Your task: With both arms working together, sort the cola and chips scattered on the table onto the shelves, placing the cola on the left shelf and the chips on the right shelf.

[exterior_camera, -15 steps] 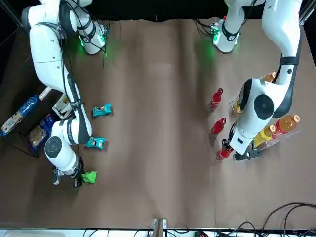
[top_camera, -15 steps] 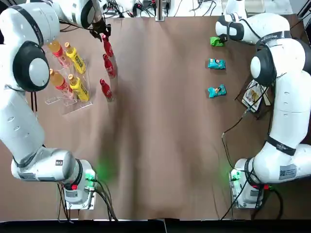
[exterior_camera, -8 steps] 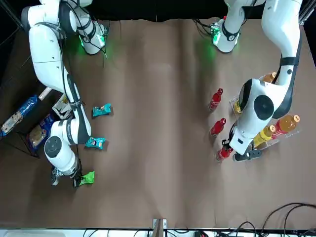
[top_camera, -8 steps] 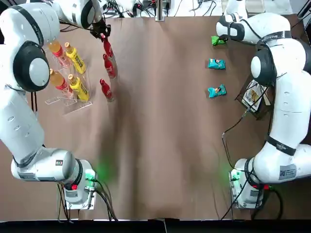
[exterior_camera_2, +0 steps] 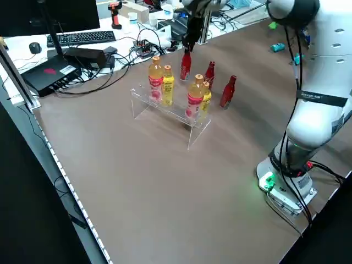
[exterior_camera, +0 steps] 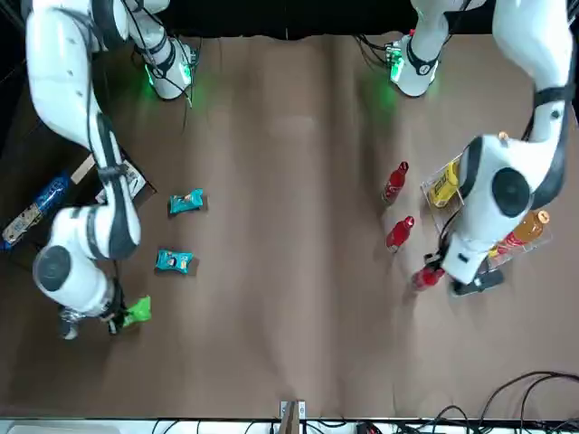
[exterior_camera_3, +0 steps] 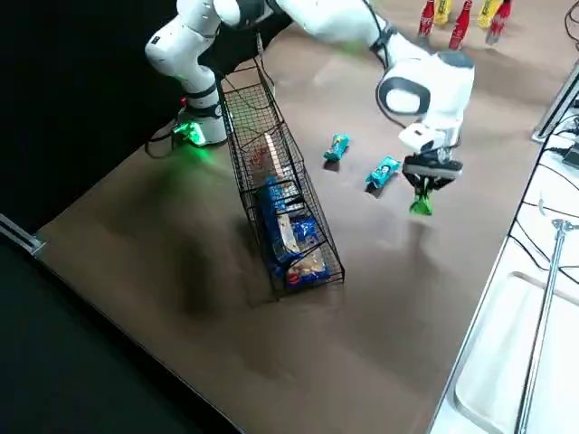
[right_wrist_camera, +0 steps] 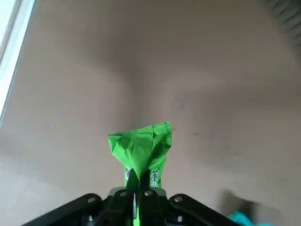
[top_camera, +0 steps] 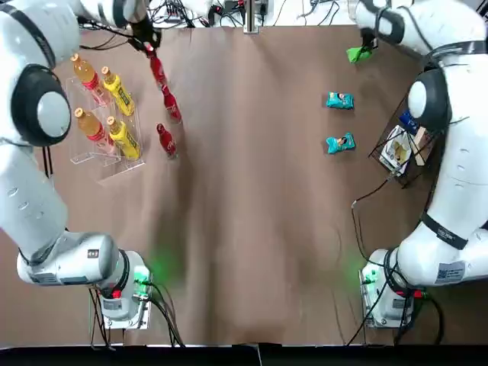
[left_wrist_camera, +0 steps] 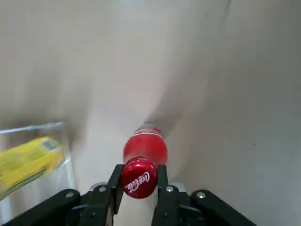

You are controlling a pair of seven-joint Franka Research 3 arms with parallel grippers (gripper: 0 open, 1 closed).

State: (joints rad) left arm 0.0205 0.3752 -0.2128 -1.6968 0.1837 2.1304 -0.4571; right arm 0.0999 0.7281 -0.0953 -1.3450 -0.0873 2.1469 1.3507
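Left gripper (left_wrist_camera: 139,188): clamped on the neck of one cola (top_camera: 157,70), which is held upright above the table at the far left, beside the far end of the left shelf (top_camera: 103,156).
Other cola: two bottles (top_camera: 172,104) (top_camera: 165,140) are stood on the table just right of the left shelf.
Left shelf: clear rack; four orange- and yellow-liquid bottles (top_camera: 116,90) are stood in it.
Right gripper (right_wrist_camera: 138,186): pinched on the green chips (right_wrist_camera: 140,150), which are held off the table at the far right.
Teal chips: two packets (top_camera: 340,100) (top_camera: 340,142) are laid on the table, left of the right shelf (exterior_camera_3: 285,212).
Right shelf: black wire rack at the right edge; blue and white packages (exterior_camera_3: 291,237) are held in it.
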